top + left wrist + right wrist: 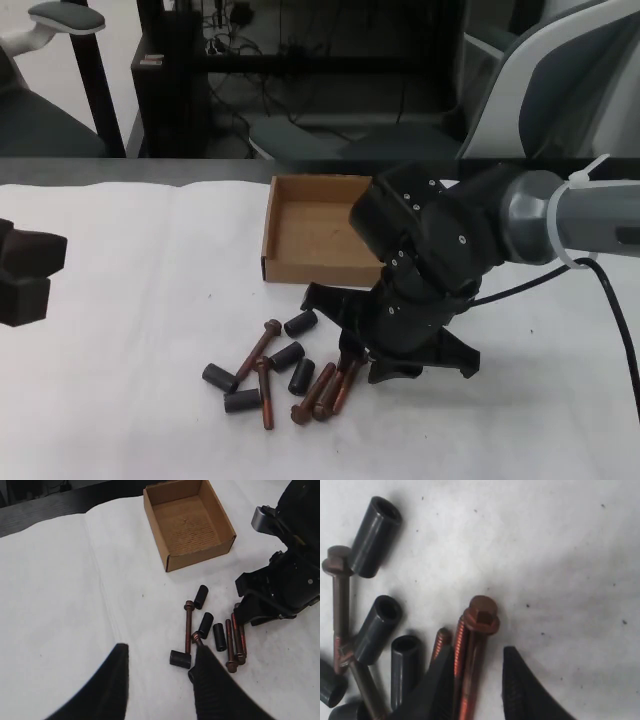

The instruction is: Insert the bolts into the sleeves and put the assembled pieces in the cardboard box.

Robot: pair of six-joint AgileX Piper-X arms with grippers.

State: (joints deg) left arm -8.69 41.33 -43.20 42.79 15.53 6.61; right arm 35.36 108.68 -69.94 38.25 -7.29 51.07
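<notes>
One bolt [481, 614] lies between the right gripper's [479, 652] parted fingers [520, 685].

five bolts [188, 625], five black sleeves [205, 625] and one open cardboard box [200, 555].

Counter [120, 400] under white covering. Open cardboard box [310, 270] toward far side. Copper-coloured bolts [256, 352] and black sleeves [300, 323] lie loose, clustered near box front.
</notes>
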